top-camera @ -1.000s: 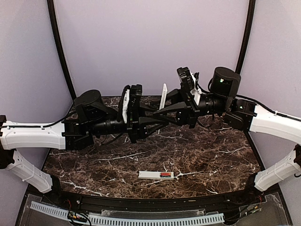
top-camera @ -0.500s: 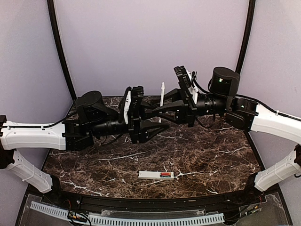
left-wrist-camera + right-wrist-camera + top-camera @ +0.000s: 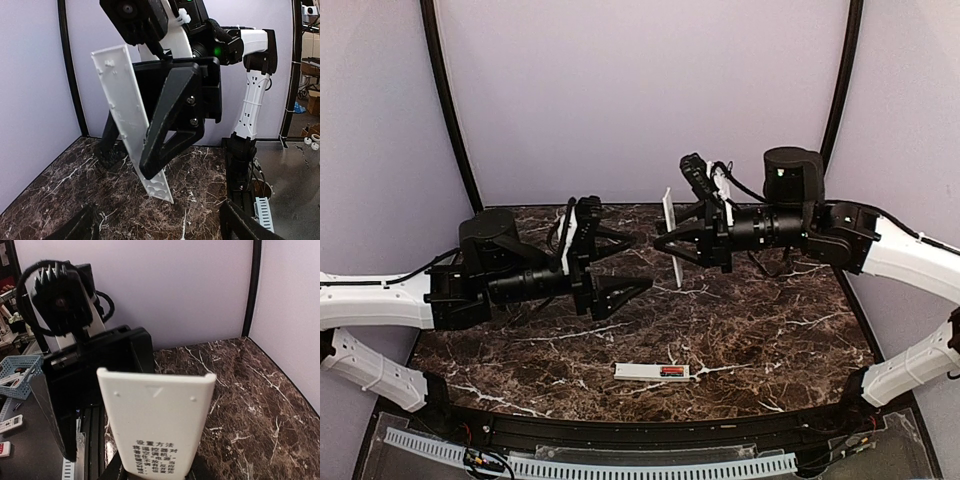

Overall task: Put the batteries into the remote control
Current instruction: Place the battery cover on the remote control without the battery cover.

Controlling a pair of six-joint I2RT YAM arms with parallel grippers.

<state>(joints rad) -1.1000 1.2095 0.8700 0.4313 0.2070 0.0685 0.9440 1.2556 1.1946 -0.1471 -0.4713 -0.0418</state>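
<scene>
Left jaws gape empty beside the cover (image 3: 668, 208) that the right jaws clamp upright over the desk (image 3: 770, 340), while the remote (image 3: 638, 371) lies at its near edge, a red battery (image 3: 671, 371) seemingly seated; closing up likely demands careful alignment of the cover.

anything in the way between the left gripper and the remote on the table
Nothing visible. The left gripper hangs open above the bare marble table, and the remote lies uncovered nearer the front edge. The white cover plate is up in the right gripper, off that path.
</scene>
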